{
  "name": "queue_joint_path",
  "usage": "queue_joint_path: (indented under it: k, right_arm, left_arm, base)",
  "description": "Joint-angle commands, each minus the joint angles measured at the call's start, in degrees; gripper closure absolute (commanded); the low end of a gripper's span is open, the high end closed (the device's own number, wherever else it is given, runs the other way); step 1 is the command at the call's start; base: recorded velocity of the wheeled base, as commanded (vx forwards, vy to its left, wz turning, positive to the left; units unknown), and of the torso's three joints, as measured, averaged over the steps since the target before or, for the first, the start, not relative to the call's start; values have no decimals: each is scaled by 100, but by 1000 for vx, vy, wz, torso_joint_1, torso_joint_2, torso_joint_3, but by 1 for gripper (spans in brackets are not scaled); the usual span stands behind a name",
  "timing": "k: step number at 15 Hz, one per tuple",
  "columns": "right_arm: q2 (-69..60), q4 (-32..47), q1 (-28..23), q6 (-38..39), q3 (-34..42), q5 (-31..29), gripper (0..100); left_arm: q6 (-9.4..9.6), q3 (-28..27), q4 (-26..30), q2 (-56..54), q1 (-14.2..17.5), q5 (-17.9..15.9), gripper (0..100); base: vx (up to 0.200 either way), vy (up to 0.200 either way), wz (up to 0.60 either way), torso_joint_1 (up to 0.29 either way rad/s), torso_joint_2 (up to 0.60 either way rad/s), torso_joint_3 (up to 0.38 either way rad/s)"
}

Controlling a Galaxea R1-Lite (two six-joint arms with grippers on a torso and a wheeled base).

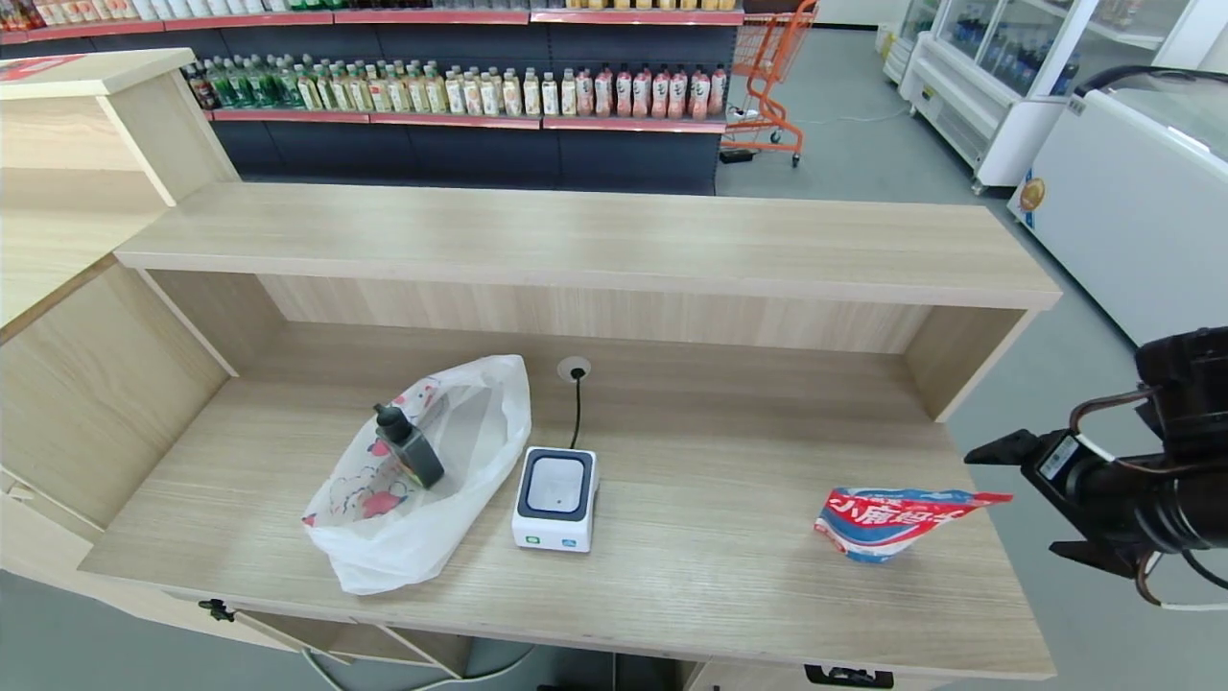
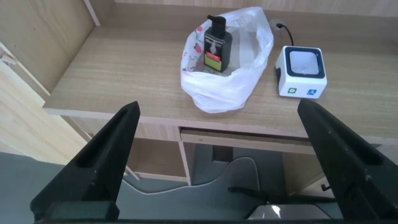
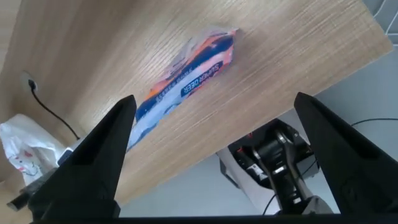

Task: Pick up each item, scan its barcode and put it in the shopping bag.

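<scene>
A red, white and blue plastic snack pouch (image 1: 897,520) is seen standing up at the right end of a pale wooden checkout counter (image 1: 729,576). The right gripper (image 1: 1012,502) is held just off the counter's right edge, near the pouch, its fingers spread wide and empty. A white box scanner with a dark window (image 1: 555,497) is placed mid-counter. Just beside it, on the left, a white translucent plastic shopping bag (image 1: 403,542) is laid open with a dark pump-top bottle (image 1: 411,451) inside. The left gripper (image 2: 217,106), likewise parted and empty, is held before the counter's front edge.

Matt wood counter (image 1: 672,537) — glossy plastic bag (image 1: 403,537)
</scene>
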Motion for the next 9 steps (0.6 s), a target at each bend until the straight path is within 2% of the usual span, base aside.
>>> queue_joint_path:
  k: [1,4,9]
  right_arm:
    - [797,-246,130,22,-121,-21,0]
    - [1536,-888,201,-5,-121,-285,0]
    - [2555,-1292,649,-251,-332,-522,0]
  left_arm:
    - [0,0,-1,9,-2,0,0]
    - [0,0,-1,9,-2,9,0]
    - [0,0,-1,9,7,0,0]
  base:
    - [0,0,0,0,0,0]
    - [0,0,0,0,0,0]
    - [0,0,0,0,0,0]
